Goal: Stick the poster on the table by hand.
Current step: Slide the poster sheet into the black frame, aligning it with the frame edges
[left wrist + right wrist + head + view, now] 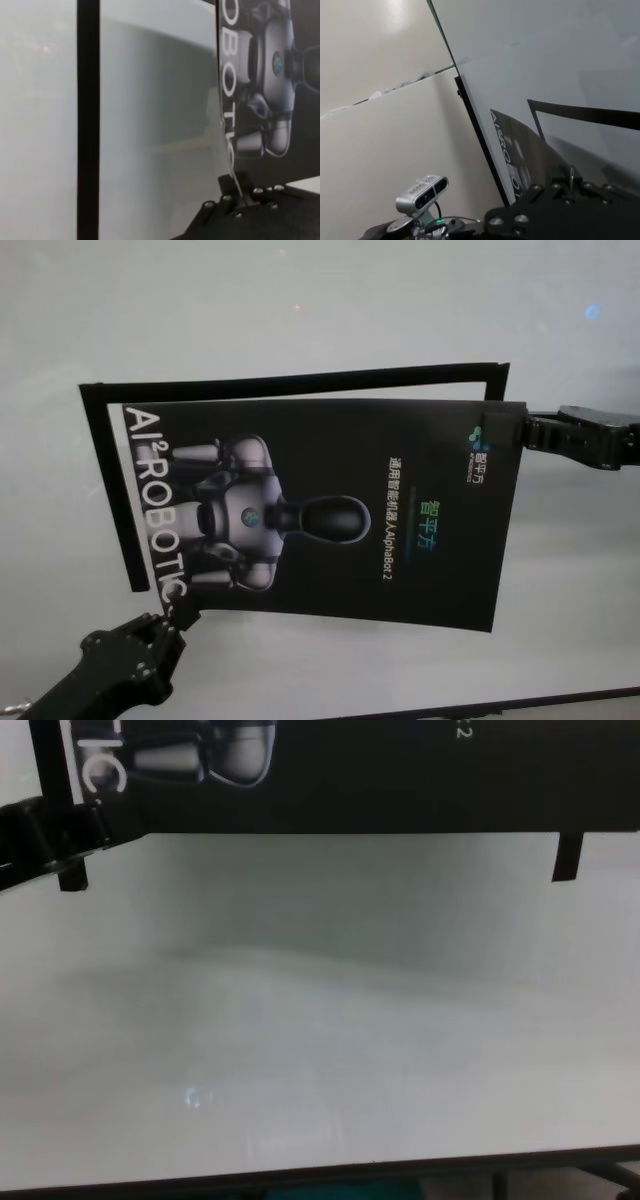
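Poster held upright in front of the standing white board, printed side facing the robot, slightly skewed against the black L-shaped strip on the board just beyond its top and left edges. Left gripper at the poster's lower-left corner, jaws closed on the sheet edge beside the "ROBOTIC" lettering. Right gripper at the upper-right corner, jaws pinched shut on that corner, arm reaching in from the right.
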